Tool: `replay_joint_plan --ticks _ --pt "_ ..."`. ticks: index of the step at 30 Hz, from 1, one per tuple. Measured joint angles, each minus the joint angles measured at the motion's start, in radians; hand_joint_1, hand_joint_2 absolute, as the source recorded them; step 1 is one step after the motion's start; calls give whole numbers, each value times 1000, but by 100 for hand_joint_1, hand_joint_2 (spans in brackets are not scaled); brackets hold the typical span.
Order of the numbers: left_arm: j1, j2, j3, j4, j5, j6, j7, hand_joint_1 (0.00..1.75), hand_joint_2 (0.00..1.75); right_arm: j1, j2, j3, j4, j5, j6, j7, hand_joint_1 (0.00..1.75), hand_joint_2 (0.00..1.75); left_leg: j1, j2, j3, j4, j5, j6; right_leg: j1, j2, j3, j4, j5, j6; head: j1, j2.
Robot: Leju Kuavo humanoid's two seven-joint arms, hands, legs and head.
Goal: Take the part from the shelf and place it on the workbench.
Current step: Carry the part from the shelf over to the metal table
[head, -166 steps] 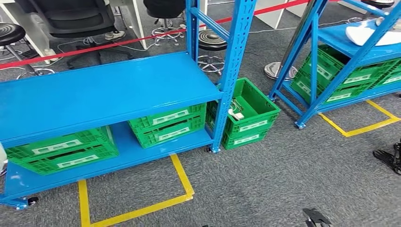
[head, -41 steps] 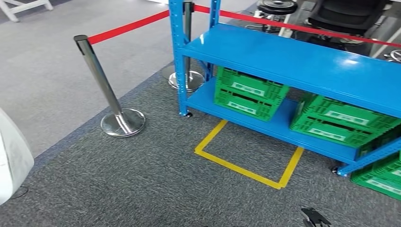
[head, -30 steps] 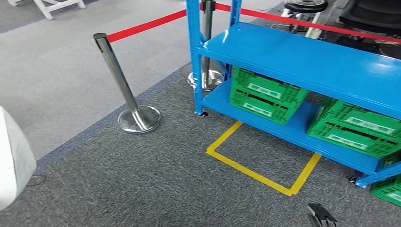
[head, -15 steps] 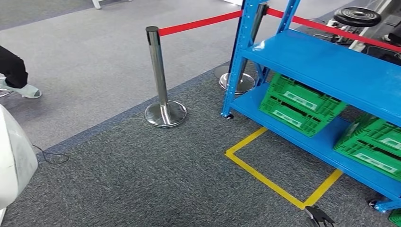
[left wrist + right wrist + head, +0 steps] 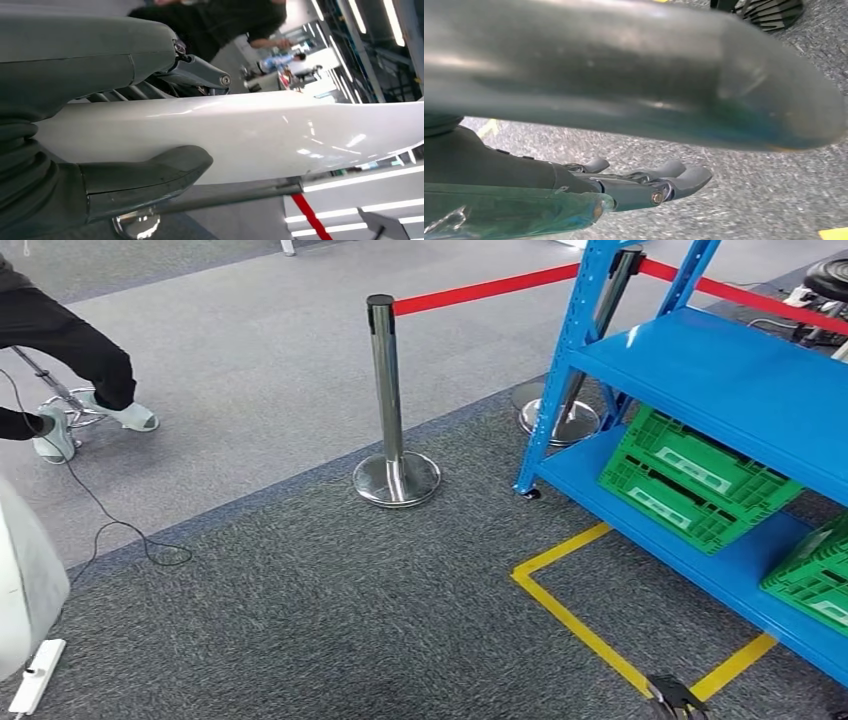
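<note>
The part [image 5: 280, 135] is a long, glossy white curved shell. In the left wrist view my left hand [image 5: 65, 105] grips it, with the thumb [image 5: 145, 172] on one side and the darker fingers [image 5: 197, 75] on the other. One white end of the part [image 5: 25, 585] shows at the left edge of the head view, above the carpet. In the right wrist view my right hand [image 5: 624, 187] hangs over grey carpet with its fingers [image 5: 674, 182] stretched out and nothing in them. The blue shelf [image 5: 720, 370] stands at the right.
Green crates [image 5: 690, 475] sit on the shelf's bottom level. A chrome stanchion [image 5: 390, 390] with a red belt [image 5: 480, 288] stands ahead. A person's legs [image 5: 70, 340] are at the far left, with a cable [image 5: 120, 530] and power strip [image 5: 35, 675] on the floor. Yellow tape [image 5: 580, 620] marks the carpet.
The camera has swung left: the shelf and stanchion slid right in the picture, and more of a person's legs and of a floor cable came into view. The white part stays at the left edge.
</note>
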Motion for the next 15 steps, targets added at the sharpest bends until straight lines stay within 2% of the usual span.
replay_joint_plan --ticks 1,2,3,4,5,7,8,9,10,13,15 --pt "-1 -1 1 0 -3 13 1 175 175 2 0 0 0 0 -3 -3 0 0 0 16 -33 68 -35 -3 1 -10 -1 0 0 -3 -2 0" --pt "0 -3 3 0 -5 23 1 175 175 4 0 0 0 1 -6 -5 0 0 0 22 -67 136 -63 -4 3 -21 -2 0 -1 -5 -2 0" --pt "1 -4 6 0 -5 29 1 175 175 5 0 0 0 2 -8 -7 0 0 1 24 -89 181 -75 -4 4 -33 -2 0 -1 -6 -2 0" --pt "2 -6 8 0 -6 33 1 175 175 6 0 0 0 3 -10 -8 0 0 1 24 -93 191 -67 -3 6 -44 -2 0 -2 -6 -2 0" --pt "2 -7 10 0 -6 34 1 175 175 5 0 0 0 4 -10 -9 0 0 0 26 -77 159 -41 0 7 -55 -1 0 -3 -6 -1 0" --pt "2 -8 12 0 -9 37 0 175 175 3 0 0 0 6 -11 -10 0 0 -4 57 -6 30 24 9 8 -73 3 0 -5 -3 -2 0" --pt "1 -9 13 -1 -13 39 0 175 175 3 0 0 0 7 -11 -10 0 0 -8 77 26 -31 43 12 11 -81 4 2 -7 -1 -2 0" --pt "0 -9 13 -2 -18 41 -1 175 175 3 0 0 0 8 -11 -9 0 0 -11 93 46 -68 50 16 13 -87 3 3 -9 3 -3 0" --pt "-1 -9 12 -2 -26 46 -3 175 175 3 0 0 0 9 -11 -8 0 0 -13 97 52 -85 50 19 15 -93 3 4 -11 6 -2 0" --pt "2 -11 13 -5 -64 82 -13 175 175 2 1 0 0 11 -10 -2 0 0 -14 70 50 -99 54 33 14 -112 6 1 -13 19 1 0" --pt "0 -14 14 -6 -88 111 -19 175 175 -1 3 0 -1 11 -12 -1 0 0 -9 51 53 -106 60 44 11 -80 -9 40 -42 28 3 0"
